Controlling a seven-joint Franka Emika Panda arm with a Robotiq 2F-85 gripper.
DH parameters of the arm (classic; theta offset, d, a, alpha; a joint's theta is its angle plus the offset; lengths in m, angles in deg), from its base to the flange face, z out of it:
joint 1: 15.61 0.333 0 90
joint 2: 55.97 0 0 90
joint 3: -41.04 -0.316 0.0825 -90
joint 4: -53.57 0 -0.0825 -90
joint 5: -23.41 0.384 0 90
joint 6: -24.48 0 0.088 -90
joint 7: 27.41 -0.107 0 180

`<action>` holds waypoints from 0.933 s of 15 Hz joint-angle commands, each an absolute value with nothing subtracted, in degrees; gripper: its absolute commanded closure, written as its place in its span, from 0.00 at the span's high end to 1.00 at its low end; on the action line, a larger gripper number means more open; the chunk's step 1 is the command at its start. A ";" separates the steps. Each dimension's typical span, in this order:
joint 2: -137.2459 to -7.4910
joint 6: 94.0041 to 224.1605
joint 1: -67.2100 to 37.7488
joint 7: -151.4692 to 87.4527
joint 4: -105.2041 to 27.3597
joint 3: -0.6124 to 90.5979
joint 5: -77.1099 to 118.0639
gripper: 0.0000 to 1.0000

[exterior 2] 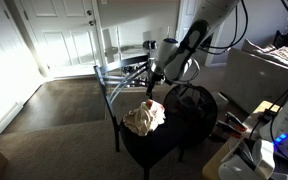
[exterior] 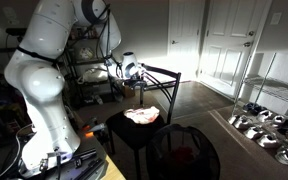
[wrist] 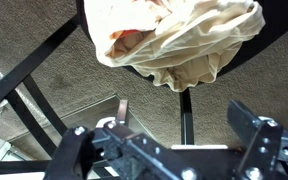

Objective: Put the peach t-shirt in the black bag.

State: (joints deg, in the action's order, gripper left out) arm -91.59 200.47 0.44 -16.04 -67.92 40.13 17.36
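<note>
A dim, carpeted room is showing white panelled doors (exterior: 224, 50) at the far side, with bright daylight coming off them. A small black chair (exterior 2: 162, 152) is standing in the middle of the floor. The peach t-shirt (exterior 2: 144, 118) is lying on it in a crumpled heap, and the black bag (exterior 2: 191, 105) is sitting just beside the chair with its mouth facing up.

The gripper (exterior 2: 155, 88) is hanging above the shirt and a little to its far side, apart from the cloth. In the wrist view its jaws are standing wide apart with nothing between them, and the shirt is lying ahead of the fingers (wrist: 252, 140), towards the top of that view. The heap is spreading wider across the view than along it, so its long side is lying roughly in line with the jaw opening.

Judging by this, the coming move is calling for a drop down and slightly forward onto the cloth. No brand, label or writing is readable anywhere.
</note>
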 commanded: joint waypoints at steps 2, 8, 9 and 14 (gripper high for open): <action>-97.02 199.07 10.89 -24.51 -62.86 49.85 13.63 1.00; -105.22 193.55 9.93 -28.78 -52.54 50.78 14.82 1.00; -106.23 192.45 9.31 -29.01 -51.01 50.50 14.77 1.00; -111.25 188.00 6.42 -29.69 -44.50 49.28 14.91 1.00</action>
